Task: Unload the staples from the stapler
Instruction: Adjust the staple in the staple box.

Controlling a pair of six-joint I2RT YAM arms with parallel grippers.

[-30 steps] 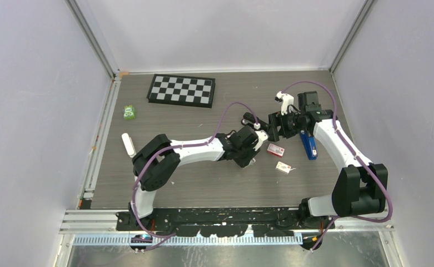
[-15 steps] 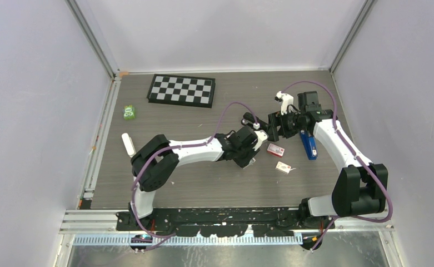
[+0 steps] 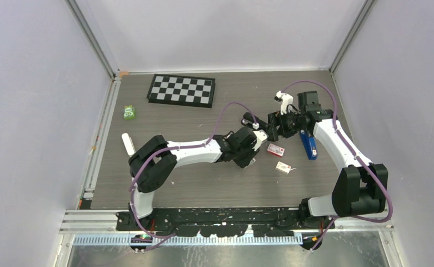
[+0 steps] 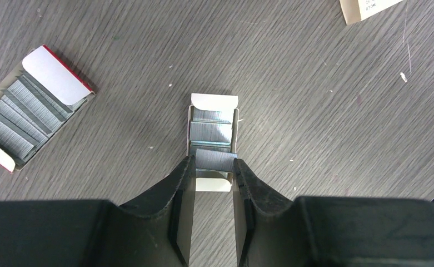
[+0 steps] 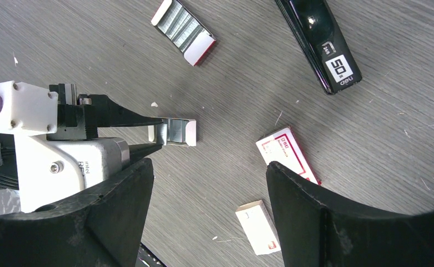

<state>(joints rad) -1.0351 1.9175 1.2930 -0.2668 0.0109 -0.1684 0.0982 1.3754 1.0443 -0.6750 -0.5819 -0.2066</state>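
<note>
Left gripper (image 4: 214,164) is pinched tight on a short staple strip (image 4: 214,159), one finger on each side, right over the near end of a little open cardboard tray (image 4: 214,101) with a couple more strips lying in it. Can't really tell if the strip is lifted clear of the tray or just resting on it. Off to the left in that wrist view sits an open staple box (image 4: 53,75) with a red-edged flap. It's full of rows of staples and isn't touching the tray.

Right gripper (image 5: 209,169) hangs above the same spot with its jaws spread wide and nothing between them, basically looking down on the left one's fingers and the tray.

The stapler (image 5: 319,41) is lying flat on the table (image 3: 203,183), close to the grippers, over on the right arm's side. No idea from these views whether it's popped open.

Also loose near the tray are a closed red-and-white box (image 5: 287,153) and a small white box (image 5: 257,225).

Way over at the back left there's a chessboard (image 3: 182,90), a green thing (image 3: 129,113) and a white tube (image 3: 128,144).
</note>
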